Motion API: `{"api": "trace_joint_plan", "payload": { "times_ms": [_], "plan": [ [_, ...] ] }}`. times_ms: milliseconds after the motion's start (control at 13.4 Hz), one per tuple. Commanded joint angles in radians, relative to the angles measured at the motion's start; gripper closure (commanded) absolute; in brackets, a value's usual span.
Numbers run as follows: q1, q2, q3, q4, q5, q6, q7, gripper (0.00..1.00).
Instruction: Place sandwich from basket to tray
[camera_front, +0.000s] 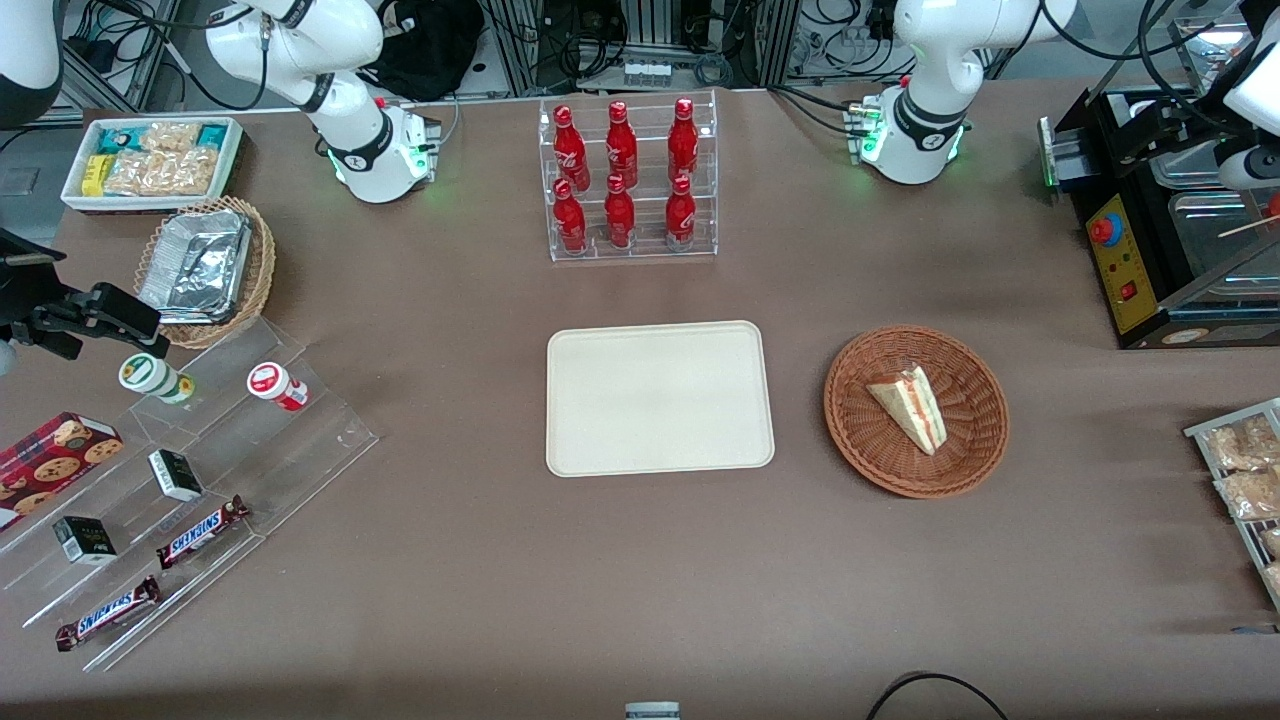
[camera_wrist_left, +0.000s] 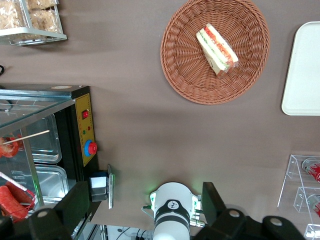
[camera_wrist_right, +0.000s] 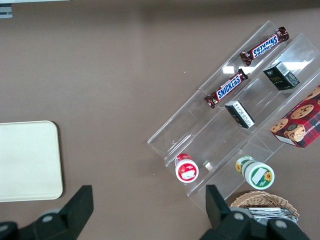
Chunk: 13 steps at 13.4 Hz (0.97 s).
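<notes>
1. Front view: the sandwich (camera_front: 911, 407) lies in the basket (camera_front: 862, 443), beside the bare tray (camera_front: 659, 397). A rack of red bottles (camera_front: 624, 180) stands farther from the camera.
2. Left wrist view: the gripper (camera_wrist_left: 145, 206) hangs high, well apart from the sandwich (camera_wrist_left: 217, 49) and basket (camera_wrist_left: 186, 75), fingers spread wide and holding nothing. Risk, I judge: squeezing soft bread could crush it, or a corner grip could let it slip.
3. Right wrist view: one end of the tray (camera_wrist_right: 27, 161) shows, nothing on it.
</notes>
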Motion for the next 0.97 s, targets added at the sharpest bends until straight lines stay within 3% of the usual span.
{"api": "trace_joint_plan", "payload": {
  "times_ms": [0,299,524,748,898],
  "plan": [
    [0.012,0.018,-0.017,0.031,0.006,-0.007,-0.008,0.00],
    [0.014,0.038,-0.032,-0.012,0.017,0.016,-0.011,0.00],
    [0.014,0.024,-0.034,-0.201,0.017,0.202,-0.022,0.00],
    [0.012,0.018,-0.046,-0.401,0.008,0.449,-0.184,0.00],
    [0.012,0.008,-0.072,-0.534,0.008,0.637,-0.400,0.00]
  ]
}}
